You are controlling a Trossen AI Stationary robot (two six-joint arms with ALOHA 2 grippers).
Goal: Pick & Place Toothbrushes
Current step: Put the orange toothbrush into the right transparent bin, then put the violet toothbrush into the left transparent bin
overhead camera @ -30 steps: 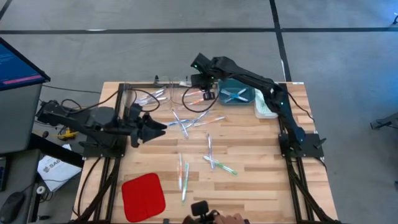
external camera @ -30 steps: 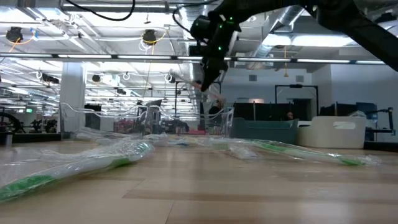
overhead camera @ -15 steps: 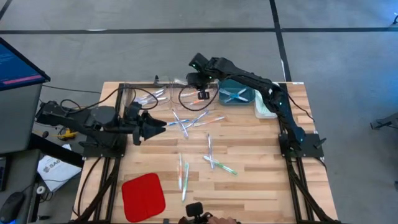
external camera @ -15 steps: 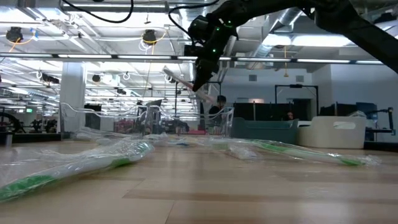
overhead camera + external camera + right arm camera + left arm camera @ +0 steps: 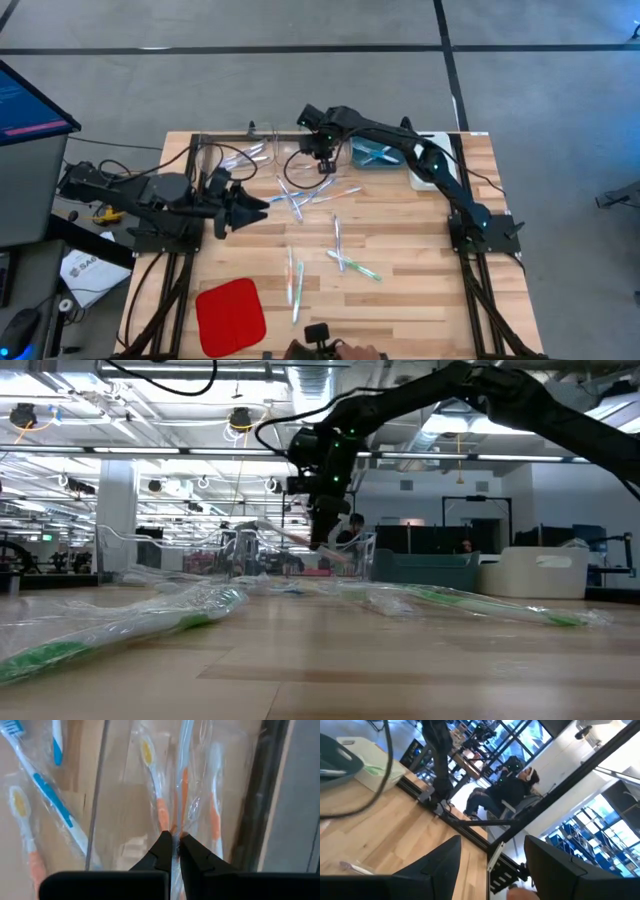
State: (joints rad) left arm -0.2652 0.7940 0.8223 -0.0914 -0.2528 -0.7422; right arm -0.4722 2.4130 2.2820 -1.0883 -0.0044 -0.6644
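Clear crinkly wrap around an orange-handled toothbrush (image 5: 176,795), pinched between the right gripper (image 5: 175,851) fingertips, pressed together on it. Gripper hangs above a clear bin (image 5: 300,150) at the table's far edge; other orange-accented brushes (image 5: 156,780) already lie inside. Loose toothbrushes (image 5: 338,240) are scattered mid-table on the wooden table (image 5: 420,290).

Left gripper (image 5: 258,204) waits at the left side, fingers half open, nothing between them.

Judgement: the drop step. Do it well by lowering until the brush sits inside the bin walls, lengthwise with the others, then opening cleanly; the wrap may cling to a fingertip, so lift straight up.
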